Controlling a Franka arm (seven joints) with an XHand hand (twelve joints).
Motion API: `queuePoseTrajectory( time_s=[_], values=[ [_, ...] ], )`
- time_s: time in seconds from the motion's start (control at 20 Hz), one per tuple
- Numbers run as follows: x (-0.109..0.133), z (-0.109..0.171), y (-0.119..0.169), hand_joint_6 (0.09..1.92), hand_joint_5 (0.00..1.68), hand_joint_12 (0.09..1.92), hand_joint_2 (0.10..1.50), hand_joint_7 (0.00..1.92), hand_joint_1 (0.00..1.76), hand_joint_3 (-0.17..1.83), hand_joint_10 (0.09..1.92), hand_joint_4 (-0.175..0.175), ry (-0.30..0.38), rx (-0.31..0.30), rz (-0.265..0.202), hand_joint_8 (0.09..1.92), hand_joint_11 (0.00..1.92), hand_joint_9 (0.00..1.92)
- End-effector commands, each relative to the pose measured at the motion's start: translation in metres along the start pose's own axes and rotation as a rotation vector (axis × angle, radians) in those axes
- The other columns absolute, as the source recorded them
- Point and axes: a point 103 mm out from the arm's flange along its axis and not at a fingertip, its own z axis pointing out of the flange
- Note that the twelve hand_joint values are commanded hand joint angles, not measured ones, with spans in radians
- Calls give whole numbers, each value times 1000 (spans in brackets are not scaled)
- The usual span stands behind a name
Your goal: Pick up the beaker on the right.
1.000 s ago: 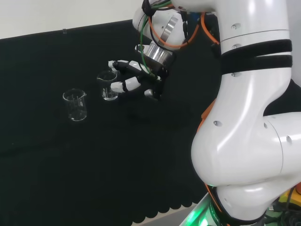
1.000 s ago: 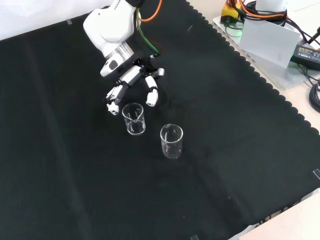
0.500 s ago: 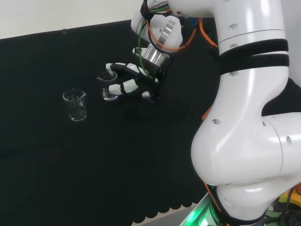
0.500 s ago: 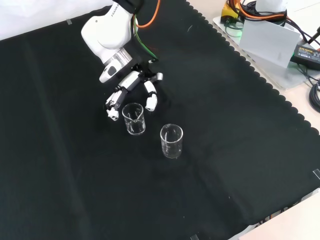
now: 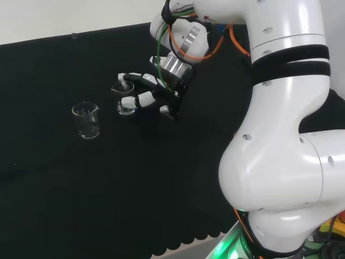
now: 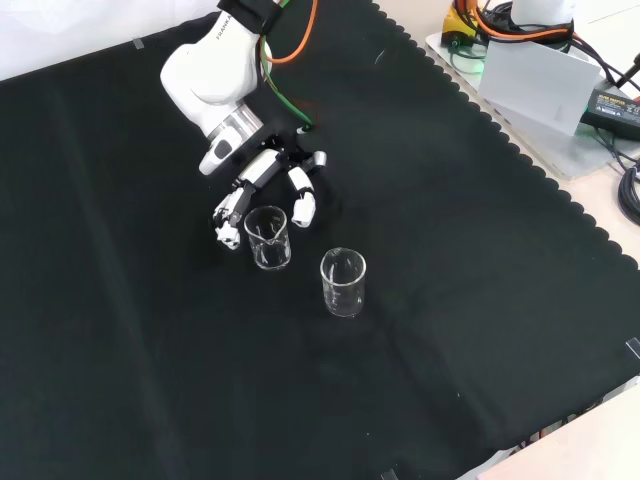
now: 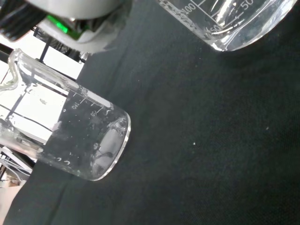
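Beakers come first as we read the head view from the left: a clear glass beaker (image 5: pixel 87 120) stands alone at about nine o'clock of the scene's centre, spout up, upright on the black cloth (image 5: pixel 108 205). Just to its right stands the second beaker (image 5: pixel 124 98), the right-hand one in this view and so, we judge, the one the task means; it too is upright, and it sits between the reaching fingers of the hand (image 5: pixel 148 96). Farther right rise the arm's own white links (image 5: pixel 285 135), which carry the hand in from about three o'clock of that beaker. We think the hand comes in low and sideways, roughly level with the beaker's wall, so that fingers and thumb can close from either side rather than from above. In the front view the same target beaker (image 6: pixel 268 237) stands just below the hand (image 6: pixel 262 180), at about six o'clock of it, with one finger (image 6: pixel 229 211) to its left and another (image 6: pixel 303 206) to its upper right; the other beaker (image 6: pixel 343 282) stands apart at about four o'clock. The fingers are spread and only partly bent, straddling the glass; we cannot tell whether any fingertip touches it, and we see nothing gripped yet. The wrist view shows both beakers close, both (image 7: pixel 70 140) graduated.
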Motion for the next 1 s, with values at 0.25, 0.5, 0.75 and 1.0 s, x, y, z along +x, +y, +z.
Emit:
queuePoseTrajectory(
  time_s=[0.25, 0.5, 0.75, 1.0],
  values=[
    [-2, 3, 3, 87, 344, 1218, 494, 263, 837, 664, 631, -70, 62, -13, -7, 645, 0, 340],
    [1, 4, 7, 87, 397, 1236, 501, 282, 826, 642, 629, -71, 110, -42, -14, 649, 0, 354],
    [3, 5, 7, 87, 407, 1259, 509, 300, 834, 634, 629, -72, 123, -51, -15, 652, 0, 377],
    [4, 4, 7, 87, 429, 1267, 513, 318, 852, 632, 629, -72, 114, -58, -18, 656, 0, 389]
  ],
)
